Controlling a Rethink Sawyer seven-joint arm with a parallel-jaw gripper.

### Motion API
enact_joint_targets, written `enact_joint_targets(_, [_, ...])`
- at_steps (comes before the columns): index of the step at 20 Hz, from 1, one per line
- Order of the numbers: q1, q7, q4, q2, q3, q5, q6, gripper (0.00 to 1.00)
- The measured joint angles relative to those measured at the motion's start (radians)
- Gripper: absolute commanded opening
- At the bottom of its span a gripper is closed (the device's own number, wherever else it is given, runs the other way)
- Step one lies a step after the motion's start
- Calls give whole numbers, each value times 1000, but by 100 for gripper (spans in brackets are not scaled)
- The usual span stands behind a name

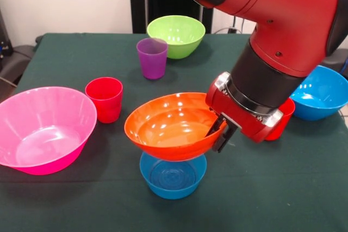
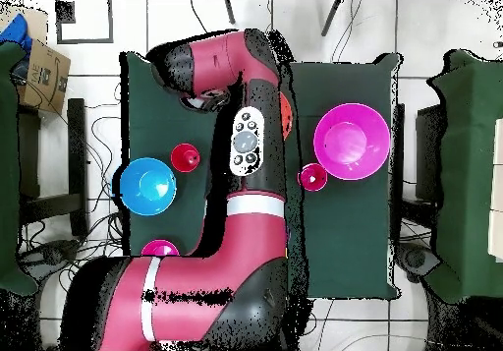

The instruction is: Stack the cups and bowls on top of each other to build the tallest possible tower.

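At the left of the front view a large pink bowl sits upright on the green table, with a red cup just beside it. Behind them stand a translucent purple cup and a lime green bowl, close together and apart from the pile, so they look like pieces not yet stacked.

In the middle is the tower: a small blue bowl rests on the cloth and a wider orange bowl is held above it, tilted a little. The wide piece is not on the narrow base yet, which likely explains the grip on its rim.

The gripper pinches the orange bowl's right rim, one finger inside the wall and one outside, probably to seat or level it. The bowl seems to hang above the blue one, held only by that pinch.

Further right, a second red cup shows partly behind the wrist, and a large blue bowl waits at the table's edge. Overhead, the arm hides the tower.
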Motion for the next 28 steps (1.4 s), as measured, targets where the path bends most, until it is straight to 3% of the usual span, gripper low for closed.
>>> enact_joint_targets(13, [46,0,-96,76,-61,0,16,0])
enact_joint_targets(28, [53,0,-101,130,-141,0,16,0])
